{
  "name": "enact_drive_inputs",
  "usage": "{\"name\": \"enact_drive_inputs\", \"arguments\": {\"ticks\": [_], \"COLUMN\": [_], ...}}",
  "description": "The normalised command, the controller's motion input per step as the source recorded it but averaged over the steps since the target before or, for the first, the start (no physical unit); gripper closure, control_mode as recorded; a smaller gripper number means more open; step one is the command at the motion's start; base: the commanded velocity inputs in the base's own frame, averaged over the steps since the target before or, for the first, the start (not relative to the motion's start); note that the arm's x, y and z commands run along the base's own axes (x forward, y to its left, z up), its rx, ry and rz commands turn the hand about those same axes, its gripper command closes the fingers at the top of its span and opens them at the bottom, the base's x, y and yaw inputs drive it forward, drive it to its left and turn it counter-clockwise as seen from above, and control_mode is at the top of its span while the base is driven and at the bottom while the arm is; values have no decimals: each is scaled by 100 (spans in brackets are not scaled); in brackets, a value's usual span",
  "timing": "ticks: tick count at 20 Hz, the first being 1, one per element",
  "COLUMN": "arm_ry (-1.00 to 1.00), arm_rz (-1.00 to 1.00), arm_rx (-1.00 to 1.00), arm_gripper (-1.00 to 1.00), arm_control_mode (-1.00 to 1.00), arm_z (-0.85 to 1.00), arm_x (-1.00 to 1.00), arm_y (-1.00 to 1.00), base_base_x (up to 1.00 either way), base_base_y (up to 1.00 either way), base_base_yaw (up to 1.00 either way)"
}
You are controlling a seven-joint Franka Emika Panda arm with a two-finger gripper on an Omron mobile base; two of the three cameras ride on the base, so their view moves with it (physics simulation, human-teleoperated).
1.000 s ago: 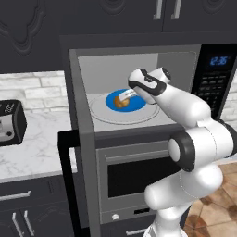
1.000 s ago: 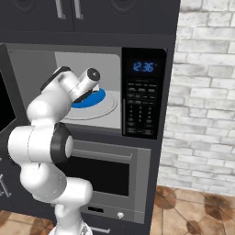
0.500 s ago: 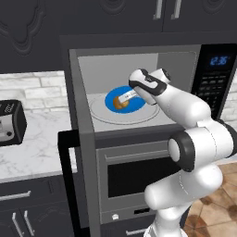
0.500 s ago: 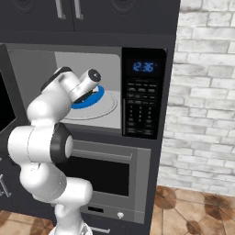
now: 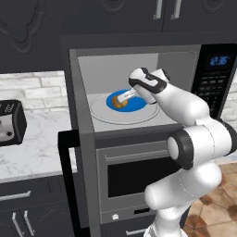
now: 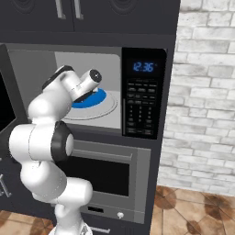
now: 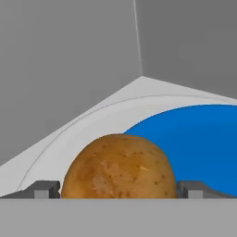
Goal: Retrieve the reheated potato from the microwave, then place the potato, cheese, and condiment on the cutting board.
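Brown potato (image 7: 119, 165) is sitting right between the two fingers (image 7: 44, 189). The gripper (image 5: 124, 98) is reaching in wide open, holding nothing.

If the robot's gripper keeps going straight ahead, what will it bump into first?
Most likely the potato: it sits right between the open gripper fingertips, on the blue plate.

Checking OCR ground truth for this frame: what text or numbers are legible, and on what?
"12:36": blue digits on the microwave display, clearest in the right base view.
Keypad buttons below the display: markings too small to read.
Toaster front: small marks, blurred, unreadable.
Potato, blue plate, lower oven: no text visible.
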Motion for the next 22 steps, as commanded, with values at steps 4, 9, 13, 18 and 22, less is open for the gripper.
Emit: {"name": "enact_drive_inputs", "arguments": {"ticks": [4, 9, 13, 18, 22], "arm_ry": [1, 1, 0, 0, 0], "arm_rz": [1, 0, 0, 0, 0], "arm_rx": [6, 3, 0, 0, 0], "arm_gripper": [-100, -100, -100, 100, 100], "arm_control_mode": [-100, -100, -100, -100, -100], "arm_z": [-11, -29, -39, -26, -19], "arm_x": [0, 0, 4, 15, 6], "arm_y": [7, 3, 0, 1, 0], "base_base_x": [0, 0, 0, 0, 0], "base_base_y": [0, 0, 0, 0, 0], "base_base_yaw": [0, 0, 0, 0, 0]}}
